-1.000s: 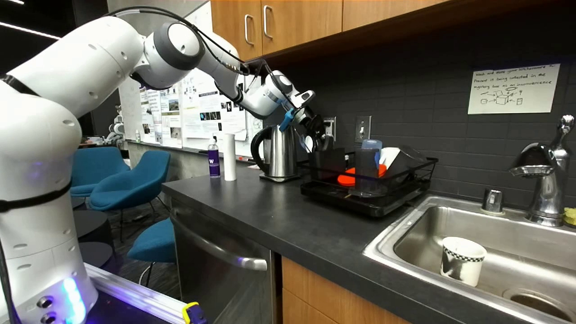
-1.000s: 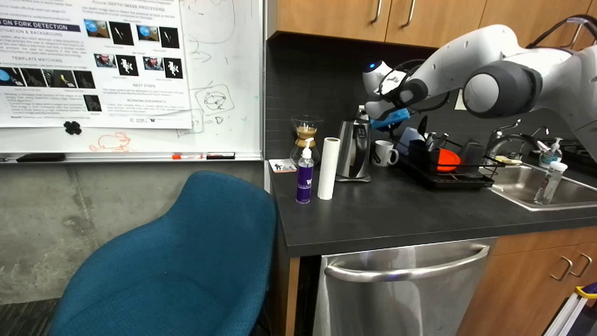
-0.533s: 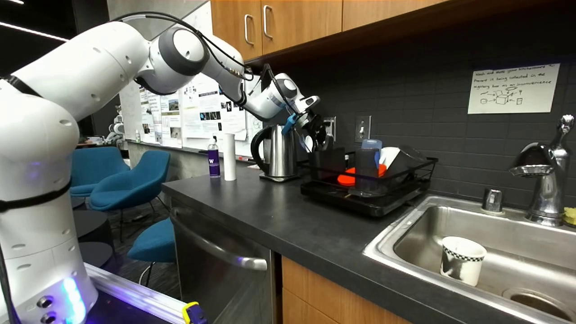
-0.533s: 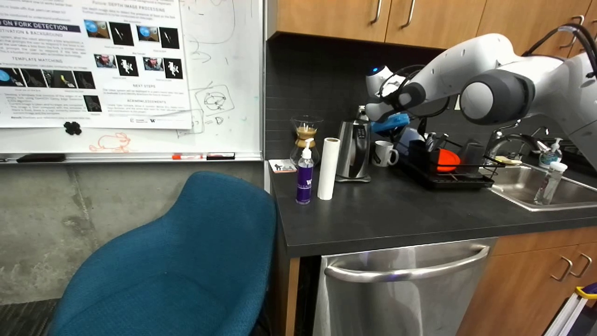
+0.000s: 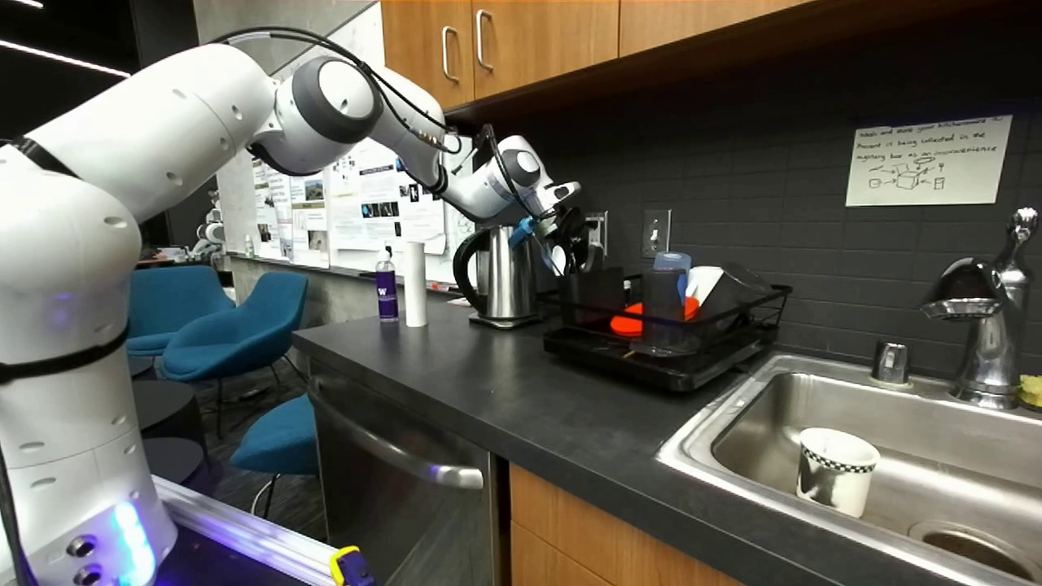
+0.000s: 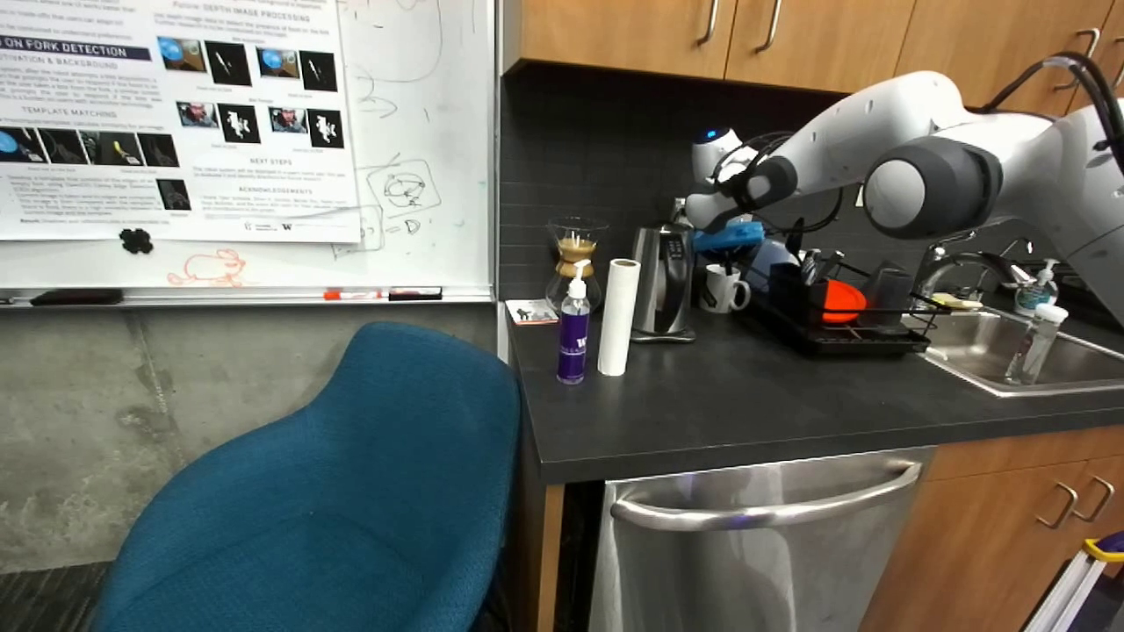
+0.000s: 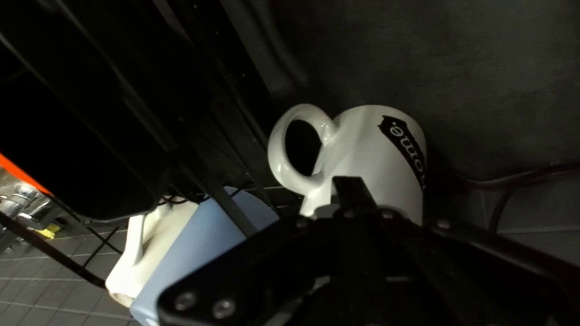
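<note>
Near the back edge of the worktop (image 6: 720, 404), the mug (image 6: 722, 288) stands upright between kettle (image 6: 654, 281) and rack (image 6: 865, 344). The gripper (image 7: 350, 190), fingers together, is close to the mug (touching or not, I cannot tell); a purple bottle (image 6: 572, 342) stands near the end edge.

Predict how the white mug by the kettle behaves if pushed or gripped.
The white mug is likely rigid and could chip, going by its ceramic look. Glossy highlights suggest a smooth, somewhat slippery surface. Upright on the counter, it would probably slide before tipping if pushed low, though its side handle might make it twist.
</note>
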`<state>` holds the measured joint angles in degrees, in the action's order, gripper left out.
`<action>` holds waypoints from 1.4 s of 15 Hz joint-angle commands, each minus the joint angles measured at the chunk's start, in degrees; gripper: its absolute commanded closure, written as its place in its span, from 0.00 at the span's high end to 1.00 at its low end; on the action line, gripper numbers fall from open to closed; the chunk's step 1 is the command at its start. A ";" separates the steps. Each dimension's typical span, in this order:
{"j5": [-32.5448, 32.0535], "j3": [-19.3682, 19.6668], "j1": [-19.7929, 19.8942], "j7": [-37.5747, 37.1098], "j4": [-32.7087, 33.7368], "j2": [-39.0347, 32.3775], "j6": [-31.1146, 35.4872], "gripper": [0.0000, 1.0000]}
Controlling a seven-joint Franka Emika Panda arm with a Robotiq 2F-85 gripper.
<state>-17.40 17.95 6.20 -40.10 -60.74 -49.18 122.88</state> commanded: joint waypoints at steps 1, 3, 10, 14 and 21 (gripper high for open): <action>1.06 -0.24 -0.10 -2.81 2.01 -2.06 3.33 0.00; 0.41 0.40 -0.37 -3.70 2.08 -2.29 5.25 0.00; -0.83 2.06 -0.78 -5.57 2.33 -3.57 9.49 0.00; -1.22 3.16 -1.13 -7.00 2.74 -4.61 10.59 0.00; -1.15 4.14 -1.54 -6.73 3.90 -5.62 8.95 0.00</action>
<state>-18.02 21.23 5.49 -44.85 -59.05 -53.09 133.01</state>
